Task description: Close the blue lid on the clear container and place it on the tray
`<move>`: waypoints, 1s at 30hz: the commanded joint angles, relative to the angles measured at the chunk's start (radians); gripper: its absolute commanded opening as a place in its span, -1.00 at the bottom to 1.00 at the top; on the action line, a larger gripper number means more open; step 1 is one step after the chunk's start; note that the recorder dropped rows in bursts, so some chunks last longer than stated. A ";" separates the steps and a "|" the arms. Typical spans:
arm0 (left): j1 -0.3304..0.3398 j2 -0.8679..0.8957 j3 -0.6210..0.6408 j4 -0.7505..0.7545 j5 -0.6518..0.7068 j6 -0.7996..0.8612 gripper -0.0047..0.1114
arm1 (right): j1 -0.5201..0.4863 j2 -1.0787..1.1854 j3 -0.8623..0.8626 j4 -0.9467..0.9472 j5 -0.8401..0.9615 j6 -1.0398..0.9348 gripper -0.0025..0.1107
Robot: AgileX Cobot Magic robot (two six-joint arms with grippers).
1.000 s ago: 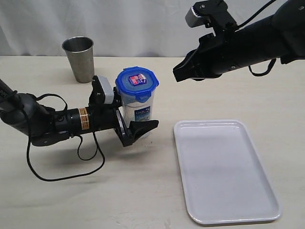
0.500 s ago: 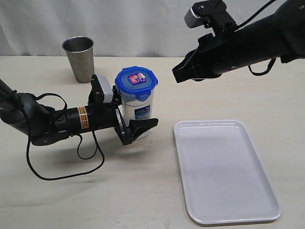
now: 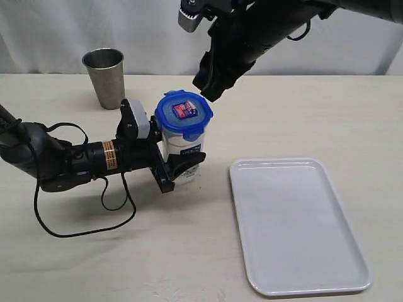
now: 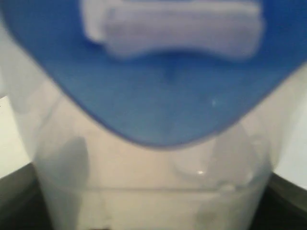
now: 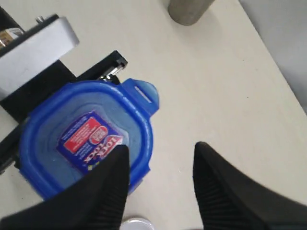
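Note:
The clear container (image 3: 183, 143) stands upright on the table with the blue lid (image 3: 184, 112) on its mouth. My left gripper (image 3: 189, 156) lies low and is shut on the container's lower body, one finger (image 3: 189, 165) pressed on its near side. The left wrist view is filled by the container (image 4: 153, 177) and the lid (image 4: 168, 96). My right gripper (image 3: 211, 88) hangs open just above the lid's far right edge. In the right wrist view, one finger (image 5: 103, 191) overlaps the lid (image 5: 81, 139); the other is over bare table. The white tray (image 3: 296, 226) lies to the right.
A steel cup (image 3: 106, 77) stands at the back left, also seen in the right wrist view as the cup (image 5: 187, 9). The left arm's cable (image 3: 82, 220) loops over the table in front of that arm. A pale curtain hangs behind the table.
My right gripper has swung left from above the tray's far side to just over the lid and has opened. The left gripper's jaws have closed in on the container, which has shifted slightly.

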 commanded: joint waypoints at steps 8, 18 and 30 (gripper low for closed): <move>-0.007 0.001 -0.021 0.033 0.070 0.314 -0.92 | 0.002 -0.002 -0.011 0.211 0.138 -0.567 -0.21; -0.007 0.001 -0.021 0.086 0.130 0.525 -0.92 | 0.002 0.062 -0.011 0.124 0.197 -0.537 -0.10; -0.007 0.001 -0.022 0.066 0.122 0.505 -0.92 | 0.011 0.068 0.076 0.122 0.199 -0.557 -0.27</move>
